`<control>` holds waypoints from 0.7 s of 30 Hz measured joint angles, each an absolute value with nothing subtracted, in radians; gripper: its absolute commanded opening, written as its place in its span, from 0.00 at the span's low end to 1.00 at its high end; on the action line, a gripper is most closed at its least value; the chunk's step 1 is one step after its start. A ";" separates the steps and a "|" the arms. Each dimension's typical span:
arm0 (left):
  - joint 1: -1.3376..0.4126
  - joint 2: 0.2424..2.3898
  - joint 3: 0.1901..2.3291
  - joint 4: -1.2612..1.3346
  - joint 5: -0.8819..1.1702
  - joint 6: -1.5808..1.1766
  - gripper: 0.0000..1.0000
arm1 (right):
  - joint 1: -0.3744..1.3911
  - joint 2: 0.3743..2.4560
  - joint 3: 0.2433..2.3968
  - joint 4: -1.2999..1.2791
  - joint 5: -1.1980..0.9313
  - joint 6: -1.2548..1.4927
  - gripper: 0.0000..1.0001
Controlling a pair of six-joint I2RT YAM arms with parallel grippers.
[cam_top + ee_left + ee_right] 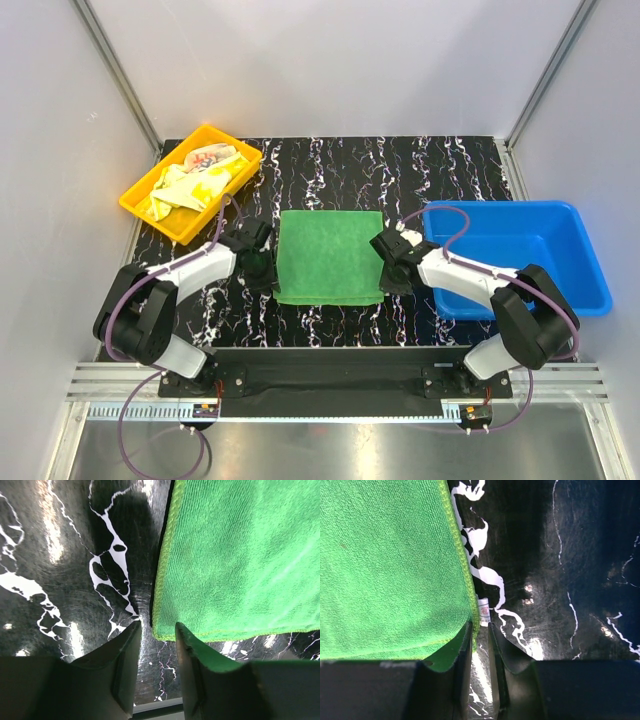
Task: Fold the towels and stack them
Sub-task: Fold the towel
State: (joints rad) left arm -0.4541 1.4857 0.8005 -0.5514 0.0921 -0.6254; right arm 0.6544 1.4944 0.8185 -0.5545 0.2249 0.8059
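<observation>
Fingers (120, 665) of both arms at green towel's (328, 255) near corners

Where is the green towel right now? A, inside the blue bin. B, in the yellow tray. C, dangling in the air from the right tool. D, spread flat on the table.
D: the green towel lies spread flat on the black marbled table.

Bright, even light — glossy glare, soft shadows
</observation>
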 measured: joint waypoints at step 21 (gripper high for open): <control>-0.453 1.490 0.788 -0.522 0.123 -0.633 0.00 | 0.654 1.488 0.796 -0.512 0.229 0.836 0.00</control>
State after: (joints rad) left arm -0.4530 1.4899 0.7883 -0.5217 0.1230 -0.6327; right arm 0.6544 1.4879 0.7959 -0.5121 0.2291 0.8364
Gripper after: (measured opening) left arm 0.007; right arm 0.011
